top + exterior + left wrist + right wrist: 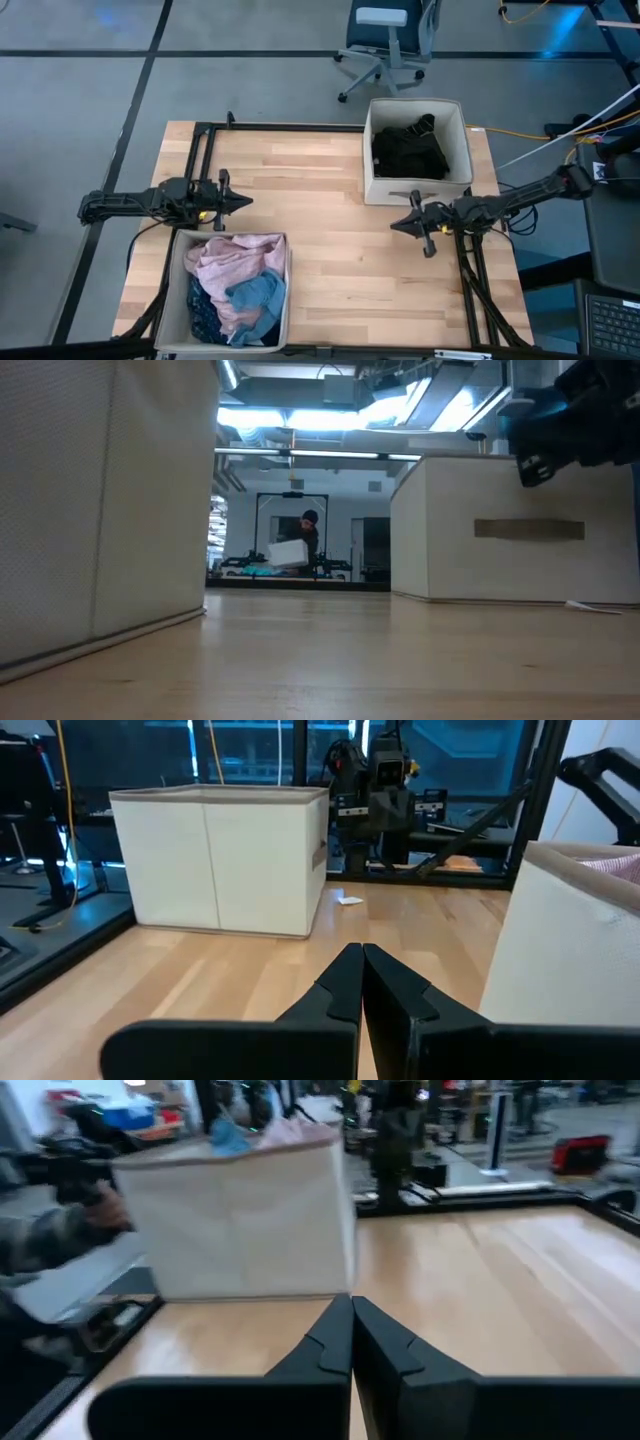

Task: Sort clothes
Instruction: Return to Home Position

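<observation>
Just beside the shut, empty left gripper [243,201] the pink and blue clothes [235,270] lay in a box [172,300], and black clothes [410,150] sat in another box [400,190] near the shut right gripper [397,224], so a low swing could knock either box.

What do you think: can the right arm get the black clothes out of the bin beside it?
Probably yes. The right gripper hangs shut beside the beige fabric bin, the bin's top is open, and the black clothes lie uncovered inside. It would have to rise over the wall first.
</observation>
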You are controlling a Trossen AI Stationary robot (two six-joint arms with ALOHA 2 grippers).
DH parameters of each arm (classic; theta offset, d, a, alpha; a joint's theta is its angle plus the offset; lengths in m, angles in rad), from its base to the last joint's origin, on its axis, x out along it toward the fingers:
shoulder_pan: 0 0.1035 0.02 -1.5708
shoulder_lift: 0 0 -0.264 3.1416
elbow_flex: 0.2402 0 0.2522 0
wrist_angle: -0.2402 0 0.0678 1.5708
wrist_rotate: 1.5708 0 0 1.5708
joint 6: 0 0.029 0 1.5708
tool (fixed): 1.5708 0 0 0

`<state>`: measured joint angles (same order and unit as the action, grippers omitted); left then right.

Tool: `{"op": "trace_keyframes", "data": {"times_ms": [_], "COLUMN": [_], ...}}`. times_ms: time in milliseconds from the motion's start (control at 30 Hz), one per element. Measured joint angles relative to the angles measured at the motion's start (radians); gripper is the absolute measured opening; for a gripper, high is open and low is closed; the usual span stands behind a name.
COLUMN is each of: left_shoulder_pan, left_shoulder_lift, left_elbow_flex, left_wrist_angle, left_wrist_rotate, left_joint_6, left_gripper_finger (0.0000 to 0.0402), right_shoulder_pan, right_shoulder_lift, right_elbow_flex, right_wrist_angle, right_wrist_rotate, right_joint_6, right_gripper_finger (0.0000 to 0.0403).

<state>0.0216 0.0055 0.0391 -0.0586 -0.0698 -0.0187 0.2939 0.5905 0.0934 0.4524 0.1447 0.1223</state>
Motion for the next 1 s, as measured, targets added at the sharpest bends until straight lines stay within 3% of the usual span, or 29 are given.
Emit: {"op": "trace_keyframes", "data": {"times_ms": [267, 467, 867, 1000], "left_shoulder_pan": [0.0, 0.0, 0.0, 0.0], "left_shoulder_lift": [0.0, 0.0, 0.0, 0.0], "left_elbow_flex": [0.0, 0.0, 0.0, 0.0], "left_wrist_angle": [0.0, -0.001, -0.001, -0.001], "left_wrist_rotate": [-0.003, -0.004, -0.004, -0.005], "left_joint_6": [0.075, 0.077, 0.076, 0.076], "left_gripper_finger": [0.0, 0.0, 0.0, 0.0], "right_shoulder_pan": [0.0, 0.0, -0.003, -0.065], "right_shoulder_lift": [-0.255, -0.405, -0.559, -0.563], "right_elbow_flex": [-0.012, -0.026, -0.071, -0.072], "right_wrist_angle": [-0.262, -0.362, -0.436, -0.44], "right_wrist_rotate": [-0.104, -0.015, -0.014, -0.027], "right_joint_6": [0.012, -0.072, -0.124, -0.134], "right_gripper_finger": [0.0007, 0.0007, 0.0007, 0.0007]}}
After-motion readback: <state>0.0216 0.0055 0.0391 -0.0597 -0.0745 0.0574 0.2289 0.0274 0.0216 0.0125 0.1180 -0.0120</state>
